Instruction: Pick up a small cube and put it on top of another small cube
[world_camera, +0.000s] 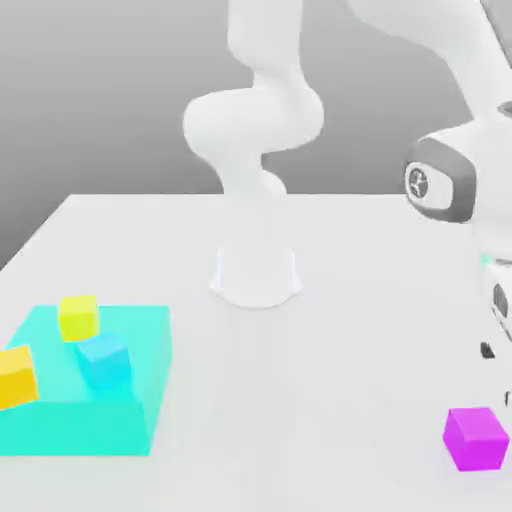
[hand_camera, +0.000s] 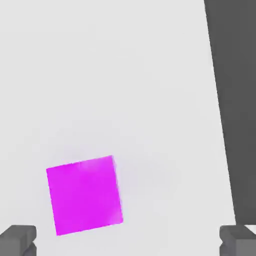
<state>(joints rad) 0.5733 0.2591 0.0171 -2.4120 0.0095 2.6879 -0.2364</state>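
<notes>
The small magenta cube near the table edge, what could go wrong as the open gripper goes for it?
1. In the hand view the small magenta cube sits off-centre between the open gripper's fingertips and skewed to them, so closing may twist or push it.
2. It lies near the white table's edge, so a nudge could send it off.

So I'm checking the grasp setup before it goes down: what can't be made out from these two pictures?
- Gripper, hand view: just the two fingertips show, spread wide; the frame's edge cuts off the rest.
- Arm's hand, exterior view: cut off by that view's right edge.
- Magenta cube: how high the hand is above it can't be told.
- Cyan block, exterior view: its left corner is cut off by the frame's edge.
</notes>
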